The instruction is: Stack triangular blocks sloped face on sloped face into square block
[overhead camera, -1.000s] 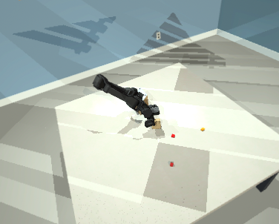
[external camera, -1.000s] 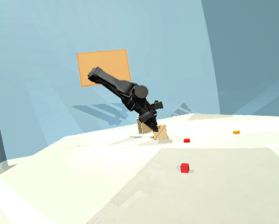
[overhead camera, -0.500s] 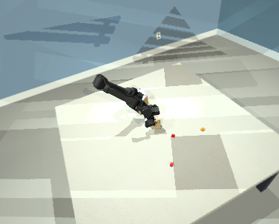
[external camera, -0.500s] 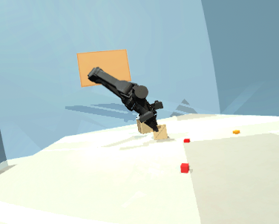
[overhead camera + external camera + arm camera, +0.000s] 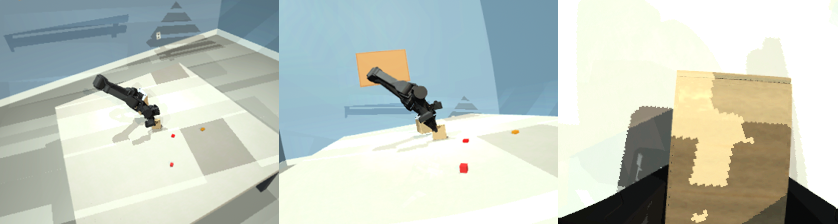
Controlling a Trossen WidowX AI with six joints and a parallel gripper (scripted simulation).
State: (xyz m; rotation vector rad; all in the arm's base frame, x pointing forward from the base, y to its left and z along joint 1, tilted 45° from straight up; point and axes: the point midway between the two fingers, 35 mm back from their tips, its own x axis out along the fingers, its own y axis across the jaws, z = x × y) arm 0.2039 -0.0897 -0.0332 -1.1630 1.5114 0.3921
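Observation:
The two triangular wooden blocks show together as one small, nearly square shape on the table; the seam between them is too small to make out. My gripper points down at it and is shut on the upper triangular block, with one finger at each side. In the wrist view a thin wooden strip runs along that block's far edge, almost even with it, with a narrow dark line between. The sloped faces are hidden, so I cannot tell whether they touch fully.
Another wooden object stands behind the arm, partly hidden. A red cube lies toward the front, a second red piece right of the blocks, and an orange piece farther right.

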